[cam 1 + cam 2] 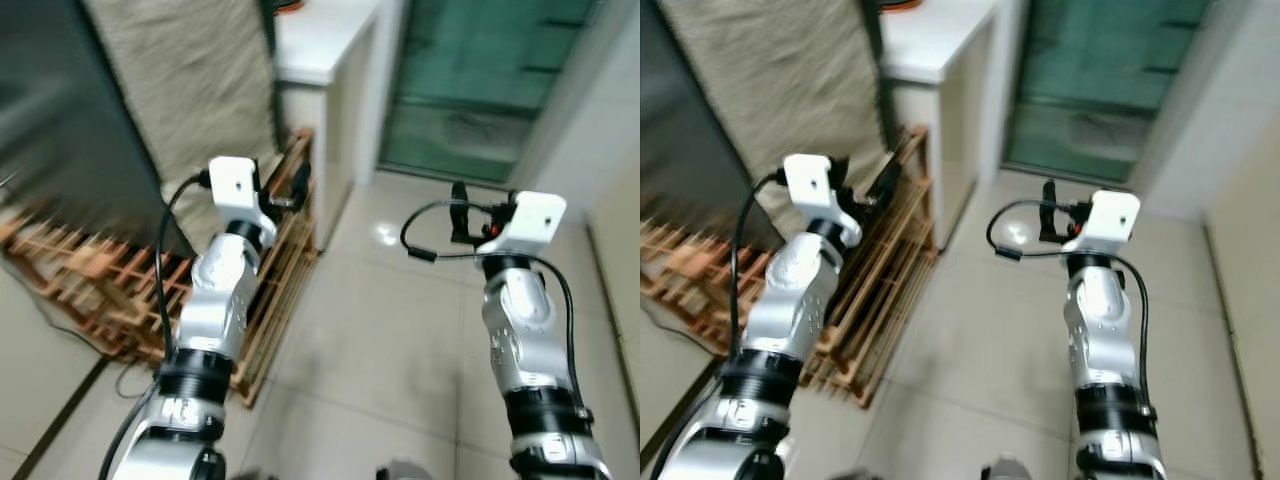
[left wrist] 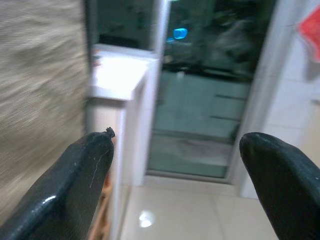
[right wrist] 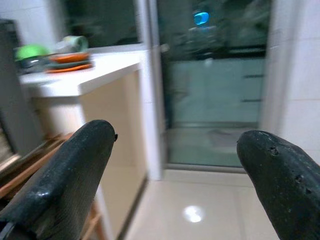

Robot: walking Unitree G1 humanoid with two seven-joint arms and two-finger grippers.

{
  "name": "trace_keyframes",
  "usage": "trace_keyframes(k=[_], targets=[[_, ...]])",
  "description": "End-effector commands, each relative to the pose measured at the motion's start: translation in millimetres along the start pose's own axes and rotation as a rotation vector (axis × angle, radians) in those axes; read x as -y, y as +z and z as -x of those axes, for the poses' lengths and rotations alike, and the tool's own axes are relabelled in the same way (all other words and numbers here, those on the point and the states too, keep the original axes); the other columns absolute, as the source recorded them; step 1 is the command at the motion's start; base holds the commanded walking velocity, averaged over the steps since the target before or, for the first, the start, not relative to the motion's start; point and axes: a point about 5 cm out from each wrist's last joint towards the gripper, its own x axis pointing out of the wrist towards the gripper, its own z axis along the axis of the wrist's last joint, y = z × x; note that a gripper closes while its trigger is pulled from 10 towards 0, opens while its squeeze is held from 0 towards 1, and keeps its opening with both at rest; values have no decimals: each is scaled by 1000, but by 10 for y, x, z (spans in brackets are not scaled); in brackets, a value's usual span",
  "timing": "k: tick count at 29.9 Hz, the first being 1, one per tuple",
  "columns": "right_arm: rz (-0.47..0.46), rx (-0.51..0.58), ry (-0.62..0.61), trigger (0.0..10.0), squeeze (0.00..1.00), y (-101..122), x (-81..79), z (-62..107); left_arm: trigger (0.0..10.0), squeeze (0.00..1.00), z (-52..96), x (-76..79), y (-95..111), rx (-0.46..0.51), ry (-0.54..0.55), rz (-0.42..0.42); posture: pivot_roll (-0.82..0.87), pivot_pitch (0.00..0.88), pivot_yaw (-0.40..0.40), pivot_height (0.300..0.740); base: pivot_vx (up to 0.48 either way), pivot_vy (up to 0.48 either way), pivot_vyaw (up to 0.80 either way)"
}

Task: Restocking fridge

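A low slatted wooden rack runs along the floor on the robot's left, its far end reaching the foot of a white counter with a pale cabinet side. Behind the rack hangs a coarse beige woven cloth, and a large dark glossy panel fills the upper left corner; whether that panel is the fridge I cannot tell, as the head views are blurred. Ahead, past the counter, stands a dark green-tinted glass door in a pale frame. The floor is glossy cream tile with a small bright glare spot near the door.

On the counter top, in the right wrist view, lie a stack of orange and green dishes and something bright green, too blurred to name.

Both silver arms are raised forward over the floor. The left gripper hangs above the rack's end, its two rounded black fingers spread wide apart, nothing between them. The right gripper is out over bare tile, its matte black fingers likewise parted wide and holding nothing. A black cable loops beside the right wrist.
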Motion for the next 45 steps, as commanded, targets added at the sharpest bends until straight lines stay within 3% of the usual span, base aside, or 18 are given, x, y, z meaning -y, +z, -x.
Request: trace_keyframes(k=[1, 8, 20, 23, 26, 27, 28, 30, 33, 38, 45], targets=[[-7, 17, 42, 10000, 0, 30, -117, -20, 10000, 0, 12, -79, 68, 30, 17, -30, -51, 0, 11, 740, 0, 480, 0], [-1, 18, 45, 10000, 0, 41, -106, -42, 10000, 0, -20, -12, 70, 26, -4, -93, -55, 0, 11, 740, 0, 137, 0], [5, 17, 41, 10000, 0, 41, -91, -40, 10000, 0, 43, -47, 128, 81, -23, -77, -55, 0, 11, 740, 0, 0, 0], [8, 60, -22, 10000, 0, 118, 18, 40, 10000, 0, 177, -168, 122, 76, -6, -89, -57, 0, 7, 740, 0, 0, 0], [49, 117, -66, 10000, 0, 219, 121, 253, 10000, 0, 378, -229, 151, 77, -1, -113, -48, 0, 2, 740, 0, 0, 0], [79, 147, -76, 10000, 0, 282, 163, 374, 10000, 0, 485, -224, 174, 79, -2, -129, -44, 0, -1, 740, 0, 0, 0], [79, 147, -76, 10000, 0, 282, 163, 374, 10000, 0, 485, -224, 174, 79, -2, -129, -44, 0, -1, 740, 0, 0, 0], [113, 168, -103, 10000, 0, 345, 231, 500, 10000, 0, 594, -63, 268, 108, -110, -108, -45, 0, -7, 740, 0, 0, 0], [157, 194, -75, 10000, 0, 420, 199, 540, 10000, 0, 595, 75, 410, 155, -183, -90, -50, 0, -9, 740, 255, 195, 0], [148, 148, -44, 10000, 0, 380, 144, 537, 10000, 0, 555, 127, 452, 161, -182, -58, -55, 0, -12, 740, 363, 313, 0], [111, 113, -8, 10000, 0, 330, 66, 449, 10000, 0, 411, 206, 403, 118, -204, -114, -59, 0, -13, 740, 298, 377, 0]])
